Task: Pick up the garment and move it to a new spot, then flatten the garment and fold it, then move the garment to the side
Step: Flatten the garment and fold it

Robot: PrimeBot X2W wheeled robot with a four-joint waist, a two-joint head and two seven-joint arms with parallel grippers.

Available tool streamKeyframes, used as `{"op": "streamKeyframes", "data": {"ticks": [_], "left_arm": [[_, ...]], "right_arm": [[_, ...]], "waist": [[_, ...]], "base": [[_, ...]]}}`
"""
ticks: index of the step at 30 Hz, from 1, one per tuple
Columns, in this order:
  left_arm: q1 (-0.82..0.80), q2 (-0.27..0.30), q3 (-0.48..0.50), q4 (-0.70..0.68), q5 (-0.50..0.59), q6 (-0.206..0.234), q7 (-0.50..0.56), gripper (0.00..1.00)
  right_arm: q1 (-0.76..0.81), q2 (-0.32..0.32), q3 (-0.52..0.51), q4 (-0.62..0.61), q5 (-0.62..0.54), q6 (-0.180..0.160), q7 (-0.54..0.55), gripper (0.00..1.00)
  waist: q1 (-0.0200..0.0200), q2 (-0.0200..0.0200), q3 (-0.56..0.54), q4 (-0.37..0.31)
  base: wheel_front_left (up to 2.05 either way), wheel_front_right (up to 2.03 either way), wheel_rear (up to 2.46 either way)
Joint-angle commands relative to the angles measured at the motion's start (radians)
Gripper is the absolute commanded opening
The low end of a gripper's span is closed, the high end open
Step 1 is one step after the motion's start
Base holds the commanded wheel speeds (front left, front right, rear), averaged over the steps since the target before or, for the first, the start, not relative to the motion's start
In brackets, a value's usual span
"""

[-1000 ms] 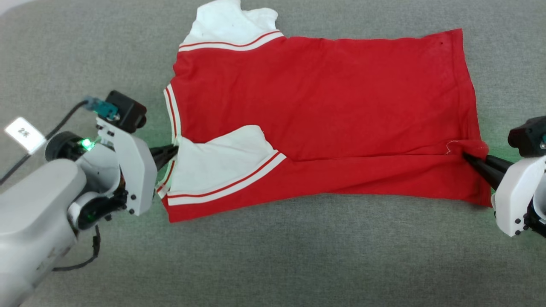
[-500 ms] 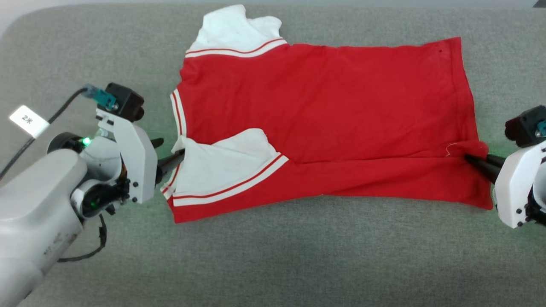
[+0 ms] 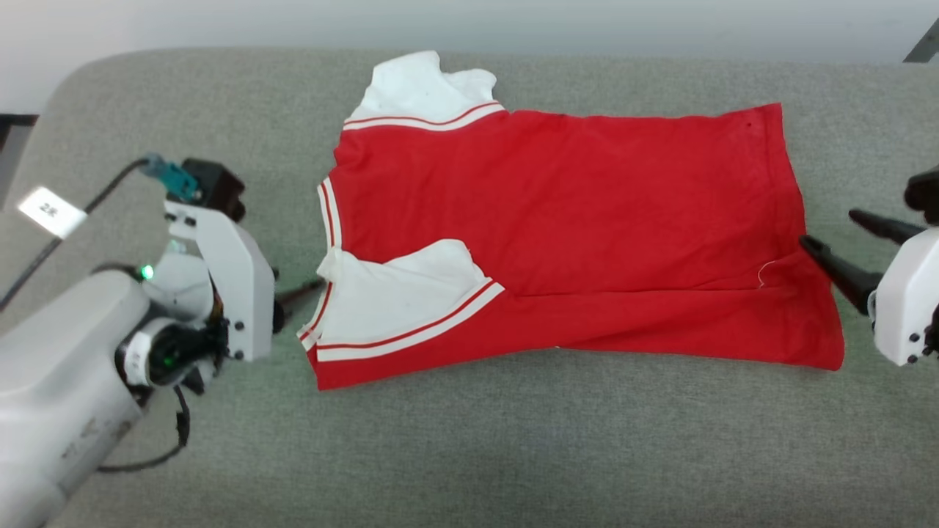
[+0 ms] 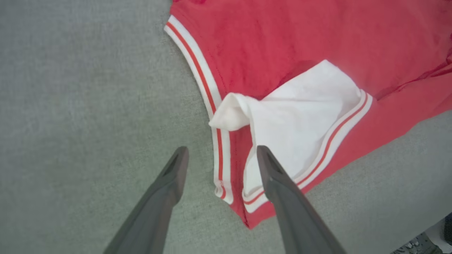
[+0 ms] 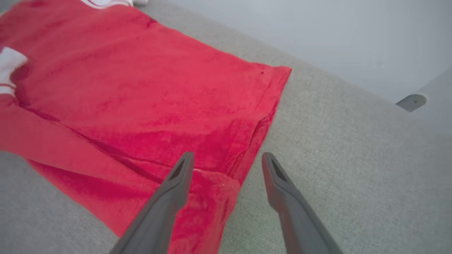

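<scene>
The red jersey [image 3: 572, 220] is spread on a grey upholstered surface [image 3: 469, 440], with its neck opening turned toward the robot's left and its hem [image 3: 788, 191] toward the right. A lengthwise fold is seen along the near side, where a red strip is laid over the body and one white sleeve [image 3: 400, 293] is turned inward on top of the red cloth. The other white sleeve [image 3: 425, 88] is laid out at the far edge. White-and-red striped trim [image 3: 326, 213] is seen along the neck opening and at both sleeve seams.

The left gripper [image 4: 222, 151] is placed at the neck end, its jaws spread apart with nothing between them. In the left wrist view, one finger is seen over the grey surface and the other over the sleeve's edge (whether the cloth is touched cannot be told).

The right gripper [image 3: 827, 227] is held at the hem end, and its jaws are likewise parted and empty. In the right wrist view, one finger is seen above the hem's folded corner and the other above the bare surface.

A white tag [image 3: 48, 211] is attached to the cable by the left arm.
</scene>
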Motion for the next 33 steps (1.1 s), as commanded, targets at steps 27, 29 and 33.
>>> {"op": "streamKeyframes", "data": {"ticks": [27, 29, 33], "left_arm": [[0.168, 0.071, -0.058, -0.064, -0.065, 0.171, 0.105, 1.0], [0.167, 0.057, -0.057, -0.039, -0.066, 0.165, 0.095, 1.0], [0.171, 0.042, -0.079, 0.01, -0.055, 0.165, 0.116, 1.0]], "right_arm": [[0.488, 0.372, -0.8, -0.409, -0.311, -0.001, -0.167, 1.0], [0.521, 0.408, -0.82, -0.451, -0.329, -0.001, -0.151, 1.0], [0.568, 0.468, -0.839, -0.509, -0.341, -0.001, -0.123, 1.0]], "waist": [[0.0, 0.0, 0.004, -0.124], [0.0, 0.0, 0.009, -0.126], [0.0, 0.0, 0.02, -0.127]], "base": [[0.0, 0.0, 0.0], [0.0, 0.0, 0.0], [0.0, 0.0, 0.0]]}}
